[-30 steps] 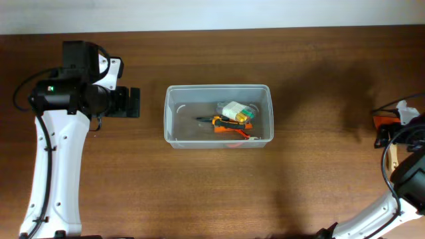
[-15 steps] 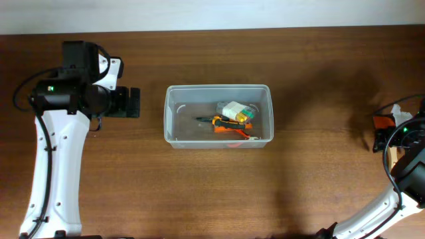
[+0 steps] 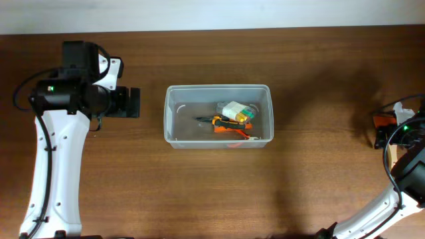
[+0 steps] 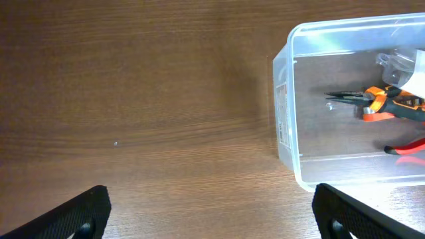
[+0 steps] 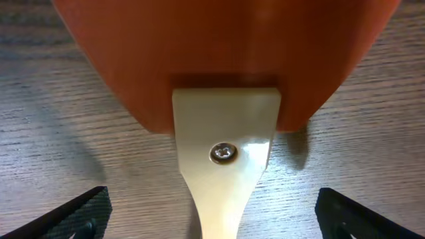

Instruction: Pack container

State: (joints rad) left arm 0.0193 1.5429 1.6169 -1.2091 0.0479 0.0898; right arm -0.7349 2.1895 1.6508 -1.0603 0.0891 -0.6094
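Black right jaws wide, flanking cream handle [image 5: 226,133]

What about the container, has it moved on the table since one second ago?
No. In the overhead view the container sits at the same place near the table's middle.

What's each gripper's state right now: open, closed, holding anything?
Left gripper: open, holding nothing, next to the container.
Right gripper: open, with the cream handle of an orange tool between its fingers, not gripped.
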